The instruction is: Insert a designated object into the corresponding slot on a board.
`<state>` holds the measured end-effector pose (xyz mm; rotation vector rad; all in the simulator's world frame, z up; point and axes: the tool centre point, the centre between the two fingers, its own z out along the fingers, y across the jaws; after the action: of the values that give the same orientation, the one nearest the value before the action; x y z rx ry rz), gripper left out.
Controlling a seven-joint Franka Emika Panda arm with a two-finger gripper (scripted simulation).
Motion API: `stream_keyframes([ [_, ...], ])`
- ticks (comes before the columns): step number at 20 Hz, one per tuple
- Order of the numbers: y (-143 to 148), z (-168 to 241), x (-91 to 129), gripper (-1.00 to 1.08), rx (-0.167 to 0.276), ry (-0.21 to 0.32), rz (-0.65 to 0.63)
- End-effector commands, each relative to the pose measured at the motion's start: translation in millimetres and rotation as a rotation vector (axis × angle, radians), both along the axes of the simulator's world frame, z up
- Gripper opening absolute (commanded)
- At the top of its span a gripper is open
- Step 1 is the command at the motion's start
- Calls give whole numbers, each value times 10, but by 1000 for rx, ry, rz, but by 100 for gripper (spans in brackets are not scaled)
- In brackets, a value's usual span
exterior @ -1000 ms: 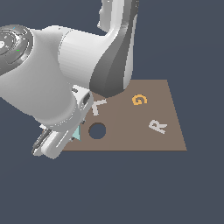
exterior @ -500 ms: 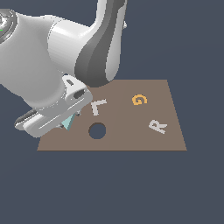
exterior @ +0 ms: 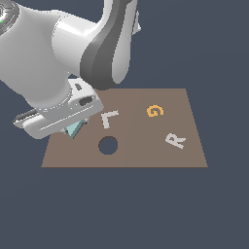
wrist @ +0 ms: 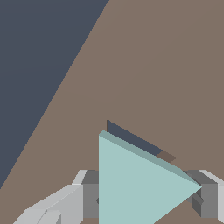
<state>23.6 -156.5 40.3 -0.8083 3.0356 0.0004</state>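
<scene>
The triangle (wrist: 140,183) is being held in the closed claw (wrist: 144,199), flat above the board (exterior: 146,146), so that its edges are being aligned with the slot (wrist: 131,139) just beneath.

The triangle block (wrist: 140,183) covers most of the slot (wrist: 131,139), leaving only a thin dark strip visible. The board (exterior: 146,155) around it lies flat and bare; the white L (exterior: 109,118) and round hole (exterior: 108,145) stand near.

Even, flat simulator lighting; sharp renders, no glare or blur.
</scene>
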Motion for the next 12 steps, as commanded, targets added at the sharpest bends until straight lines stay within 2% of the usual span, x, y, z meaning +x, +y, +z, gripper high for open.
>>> stream_keyframes([
  [1,-6,3,-31,-100,0,0,-27],
  [12,1,-77,-46,-100,0,0,-38],
])
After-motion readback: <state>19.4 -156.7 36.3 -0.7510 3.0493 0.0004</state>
